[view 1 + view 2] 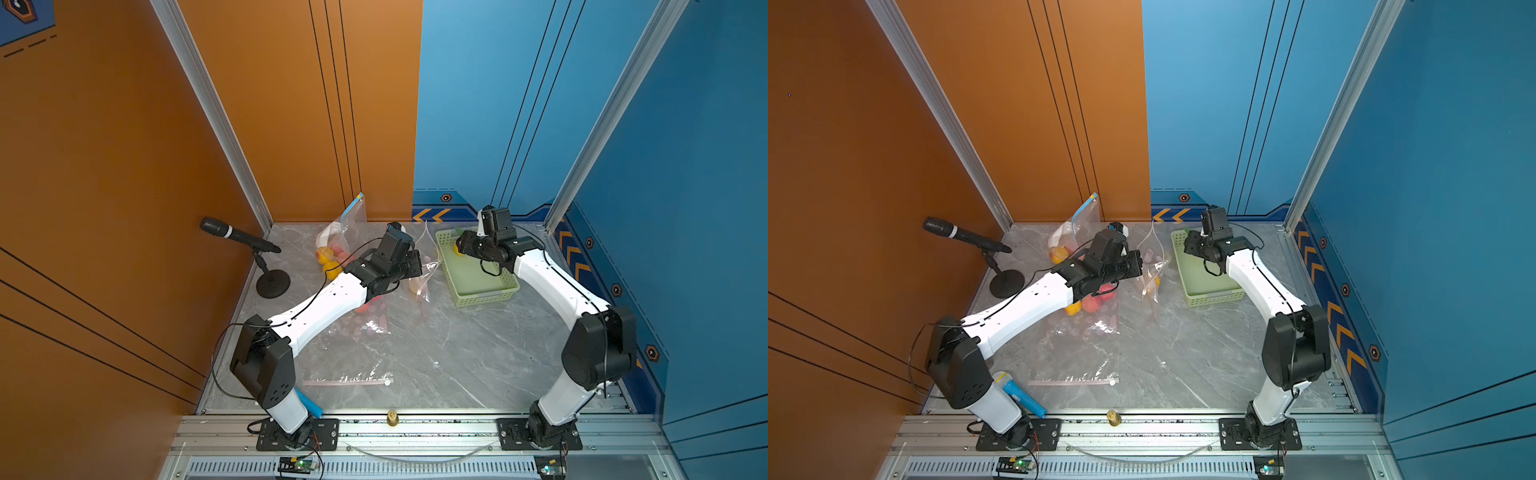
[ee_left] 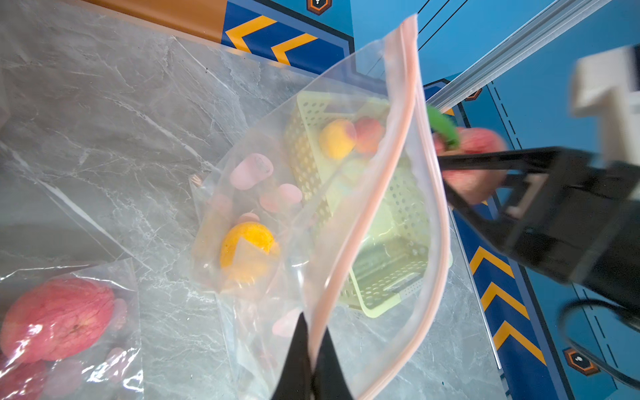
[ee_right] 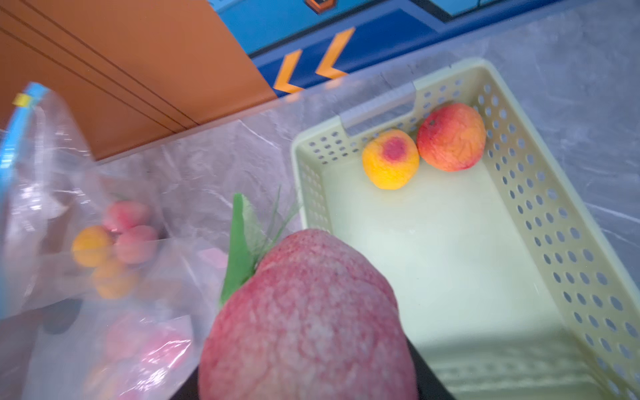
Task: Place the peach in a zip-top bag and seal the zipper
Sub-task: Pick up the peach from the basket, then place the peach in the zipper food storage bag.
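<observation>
Holding zip-top bag (image 2: pixel 346 207) mouth open, left hand (image 2: pixel 313 367) pinched tight on rim; right hand (image 2: pixel 450 176) clamps peach (image 3: pixel 304 329) at basket (image 3: pixel 540 207) edge. Next: steer it into that mouth.

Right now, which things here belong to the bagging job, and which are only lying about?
Job:
peach, in the right tool
pink-zip bag, its rim in the left tool

Lying about:
microphone
basket
blue-zip bag
bag of red fruit

Three zip-top bags (image 1: pixel 1152 266), one basket (image 1: pixel 1214 297), two microphones (image 1: pixel 951 232), two arms (image 1: pixel 1025 307)
</observation>
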### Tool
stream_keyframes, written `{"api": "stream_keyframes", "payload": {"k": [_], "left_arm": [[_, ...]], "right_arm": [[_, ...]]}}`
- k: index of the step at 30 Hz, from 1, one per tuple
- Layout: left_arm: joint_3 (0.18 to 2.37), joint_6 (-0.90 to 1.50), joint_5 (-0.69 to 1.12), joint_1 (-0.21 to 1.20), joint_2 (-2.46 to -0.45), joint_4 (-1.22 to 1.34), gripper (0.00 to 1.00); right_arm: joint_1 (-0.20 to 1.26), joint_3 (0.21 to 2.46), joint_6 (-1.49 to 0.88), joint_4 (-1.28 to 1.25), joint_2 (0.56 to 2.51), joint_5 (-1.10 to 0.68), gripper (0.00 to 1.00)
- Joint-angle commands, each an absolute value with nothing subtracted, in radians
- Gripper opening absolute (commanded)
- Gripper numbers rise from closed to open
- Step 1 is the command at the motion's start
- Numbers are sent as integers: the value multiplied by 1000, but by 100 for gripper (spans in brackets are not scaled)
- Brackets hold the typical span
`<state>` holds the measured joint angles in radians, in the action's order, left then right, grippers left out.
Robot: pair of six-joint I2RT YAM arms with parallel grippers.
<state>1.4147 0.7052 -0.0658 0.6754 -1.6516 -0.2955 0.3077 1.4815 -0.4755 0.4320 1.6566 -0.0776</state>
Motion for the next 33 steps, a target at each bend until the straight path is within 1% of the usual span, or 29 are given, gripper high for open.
{"api": "stream_keyframes", "payload": {"k": [1,5,9,19,26,33], "left_arm": [[1443,715,-38,680,-1673,-289,0],[1449,721,-30,675,-1675,-287,0],[1442,731,-19,669,-1668,-272,0],[1440,747,5,663,-1663,-251,0],[1410,756,1,662,-1630,-232,0],[1392,766,20,663,-1599,-221,0]], "right_arm": [[348,1462,-416,492,1575,-102,45],[408,1466,-402,494,1505,-134,46],[454,1468,-411,475,1485,-196,47],[549,1493,-406,455,1563,-226,47],[552,1485,-422,462,1616,-162,46],[543,1505,-418,518,1658,-48,46]]}}
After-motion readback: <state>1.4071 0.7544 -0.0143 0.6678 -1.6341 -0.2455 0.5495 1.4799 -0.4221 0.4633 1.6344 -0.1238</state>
